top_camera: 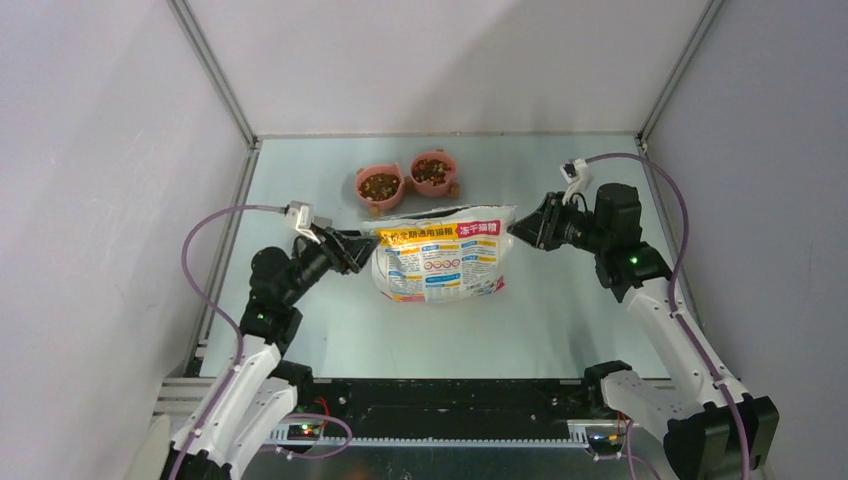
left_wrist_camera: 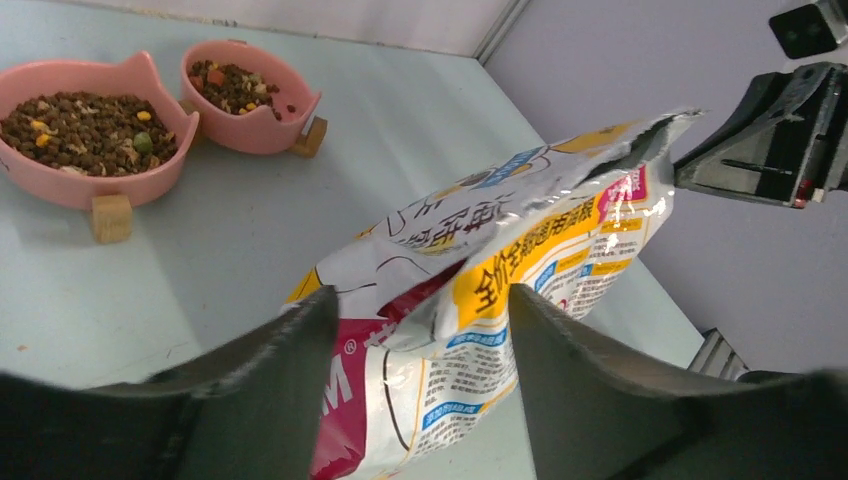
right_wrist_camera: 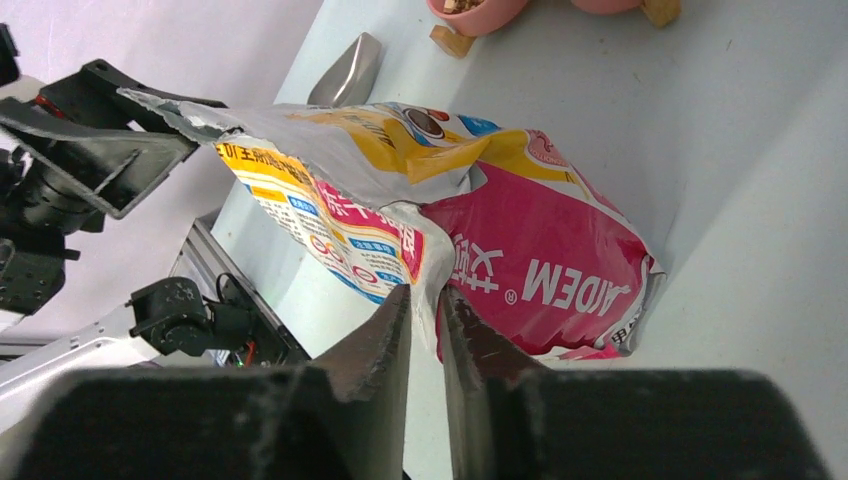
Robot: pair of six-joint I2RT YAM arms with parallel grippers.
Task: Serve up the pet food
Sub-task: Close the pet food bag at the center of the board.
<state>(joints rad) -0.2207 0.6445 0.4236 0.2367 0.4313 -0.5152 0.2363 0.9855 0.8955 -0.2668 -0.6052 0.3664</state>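
Pale walls [top_camera: 420, 60] closed in a light table [top_camera: 560, 320] on three sides. The pet food [left_wrist_camera: 85, 125] lay heaped in two pink bowls [left_wrist_camera: 60, 188] at the back, just behind a printed bag [top_camera: 440, 262] that sat mid-table. What the bag held could not be seen, and a grey scoop [right_wrist_camera: 345, 70] showed only partly beyond its torn top edge. The left claw [top_camera: 362, 250] stood wide open, fingers either side of the bag's left top corner without gripping it. The right claw [top_camera: 518, 230] was nearly closed, pinching the right top corner. Bare table lay open in front of the bag and on both sides.
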